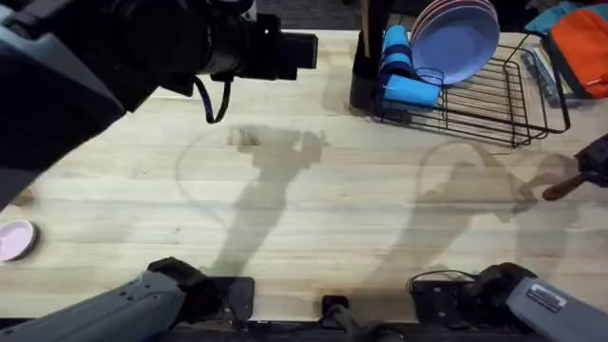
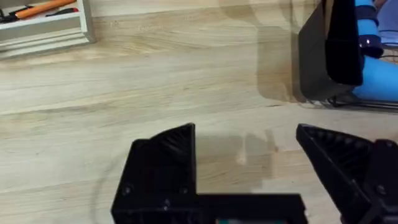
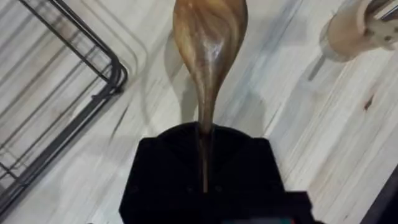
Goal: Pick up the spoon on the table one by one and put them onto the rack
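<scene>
My right gripper (image 3: 205, 134) is shut on a brown wooden spoon (image 3: 208, 37) and holds it by the handle, the bowl pointing away over the table (image 3: 348, 143). From overhead this gripper (image 1: 597, 163) is at the far right edge, just in front of the rack (image 1: 494, 104), with a brown end of the spoon (image 1: 562, 188) sticking out. My left gripper (image 2: 245, 143) is open and holds nothing. It hovers above the table beside the rack's black utensil cup (image 2: 329, 56). Overhead, the left arm looms dark across the back left, its gripper (image 1: 302, 52) left of the cup (image 1: 366, 81).
The rack holds purple plates (image 1: 456, 38) and blue cups (image 1: 408, 81). A small pink dish (image 1: 14, 239) lies at the left edge. A white holder with an orange item (image 2: 43, 25) sits beyond my left gripper. A beige object (image 3: 354, 31) stands near the spoon's bowl.
</scene>
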